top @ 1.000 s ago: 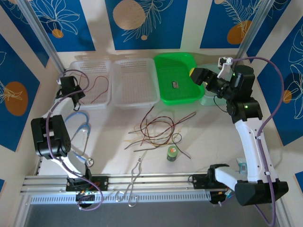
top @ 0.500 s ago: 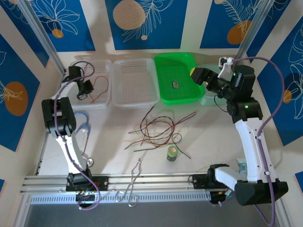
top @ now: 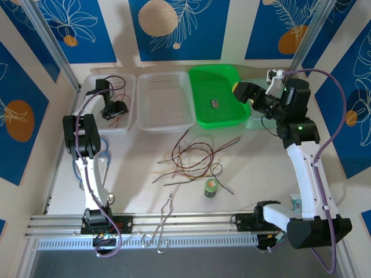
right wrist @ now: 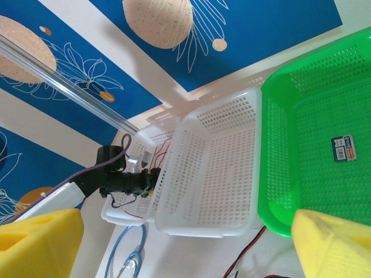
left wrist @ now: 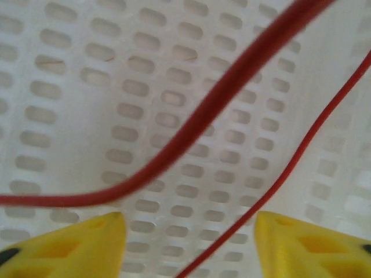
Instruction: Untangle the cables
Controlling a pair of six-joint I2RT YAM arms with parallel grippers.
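Observation:
A loose tangle of red, black and tan cables lies on the table in front of the trays. One red cable lies in the left white tray. My left gripper reaches down into that tray. In the left wrist view it is open just above the perforated floor. A thin stretch of red cable runs between its yellow fingertips, and a blurred stretch crosses closer to the lens. My right gripper hovers open at the green tray's right edge, holding nothing.
A middle white tray and a green tray holding a small card stand at the back. A light-blue stethoscope lies at left. A green bottle and metal tongs sit near the front rail.
The left arm has moved right and down over the left tray, and its gripper now sits low inside by the red cable. The right arm has barely moved.

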